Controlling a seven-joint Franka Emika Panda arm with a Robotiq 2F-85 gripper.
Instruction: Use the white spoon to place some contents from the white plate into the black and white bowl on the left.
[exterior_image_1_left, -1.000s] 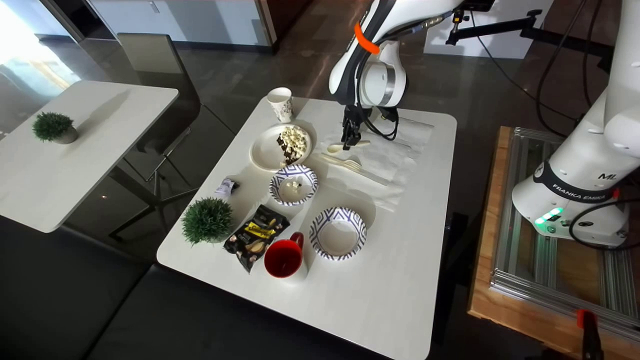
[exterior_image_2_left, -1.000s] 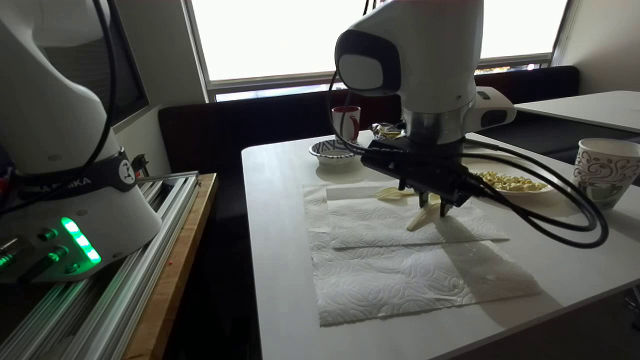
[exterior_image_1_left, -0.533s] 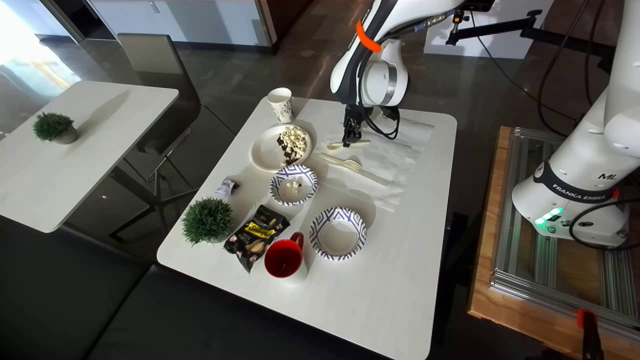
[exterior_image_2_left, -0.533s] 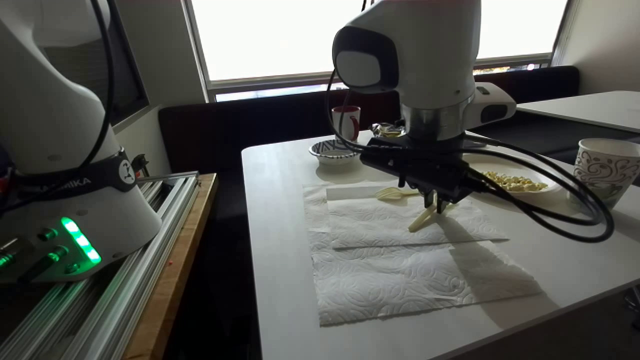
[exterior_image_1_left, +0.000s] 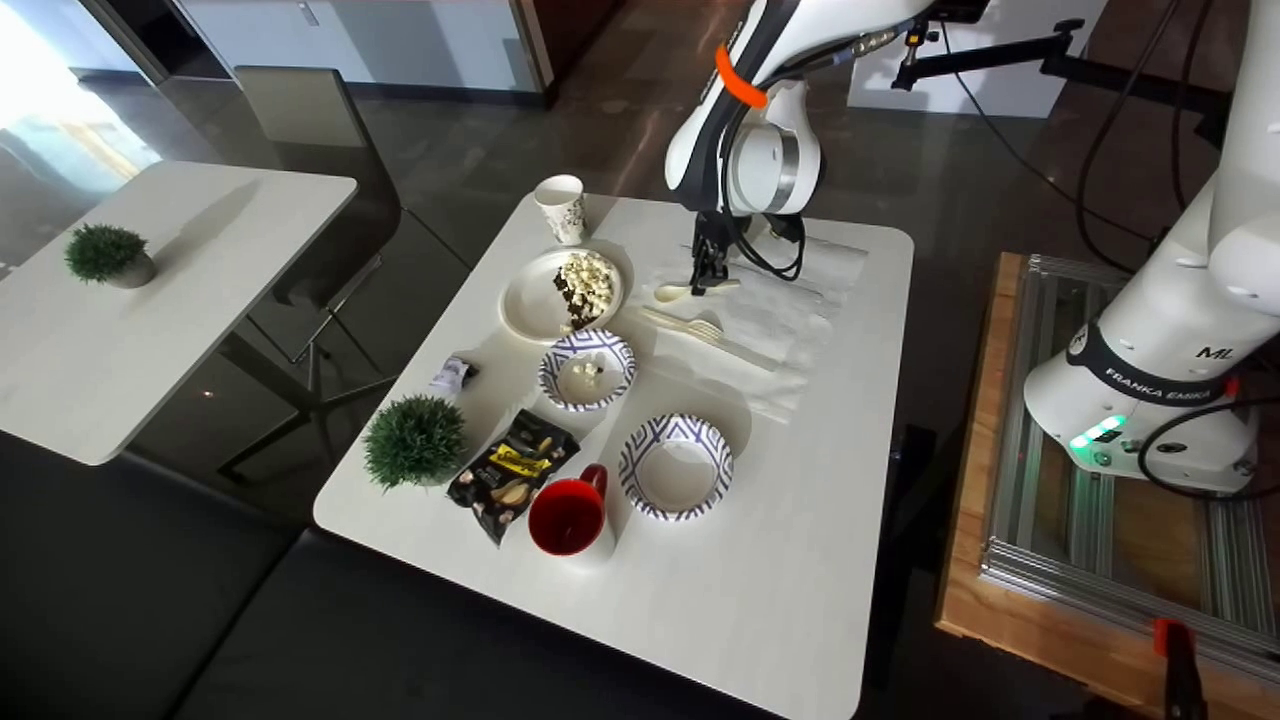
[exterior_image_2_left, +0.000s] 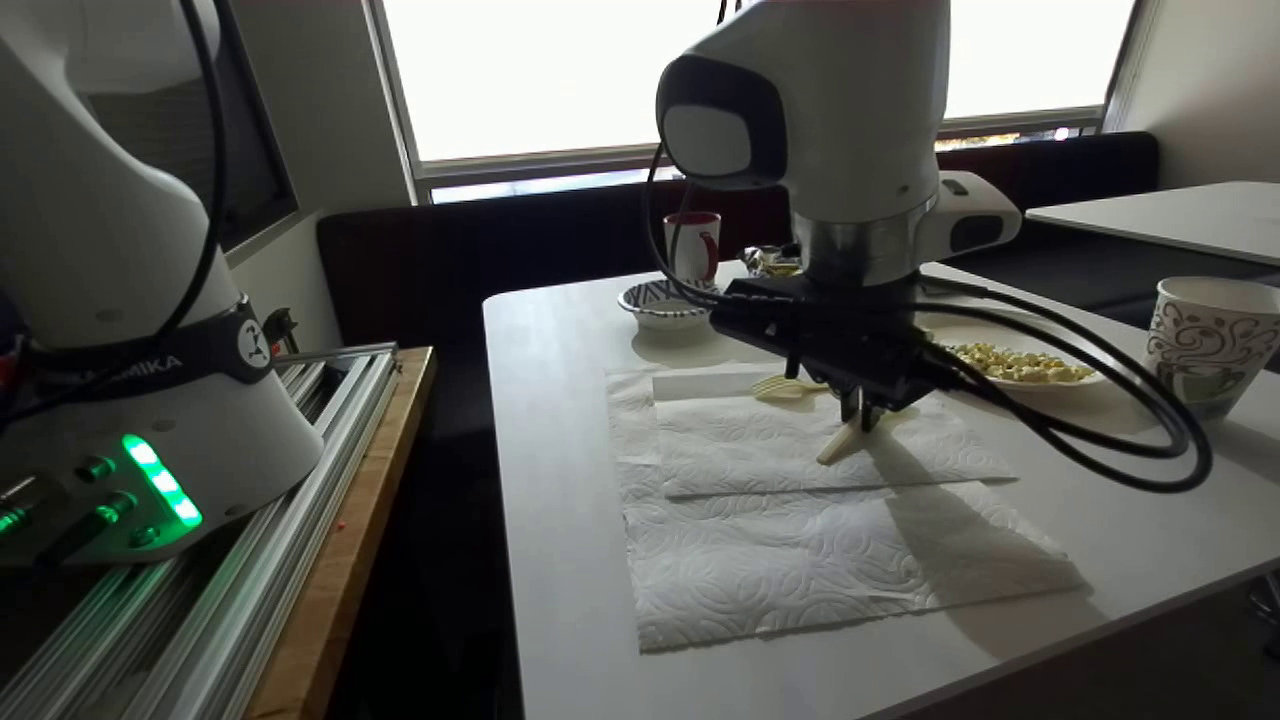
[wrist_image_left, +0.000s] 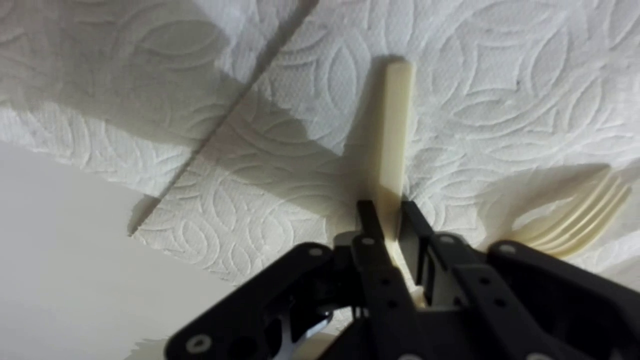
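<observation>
Counted on tabletop (exterior_image_1_left: 780, 560): one white spoon (wrist_image_left: 395, 130), one fork (wrist_image_left: 557, 235), one white plate (exterior_image_1_left: 527, 310), two patterned bowls (exterior_image_1_left: 676, 478), one red-lined mug (exterior_image_1_left: 566, 522), one paper cup (exterior_image_1_left: 562, 212), one snack packet (exterior_image_1_left: 513, 470), one potted plant (exterior_image_1_left: 415, 440). Of the white spoon: slim, cream-toned, straight-handled; lying on paper towel (wrist_image_left: 490, 105) near the plate, pinched by the handle in the tool (wrist_image_left: 387, 204). On the plate: heaped contents (exterior_image_1_left: 592, 284), pale pieces with dark brown, to one side. In the bowl (exterior_image_1_left: 620, 362) just beside the plate: a few pale bits (exterior_image_1_left: 588, 371).

Both exterior views share table (exterior_image_1_left: 790, 570); wrist view close, facing down.
</observation>
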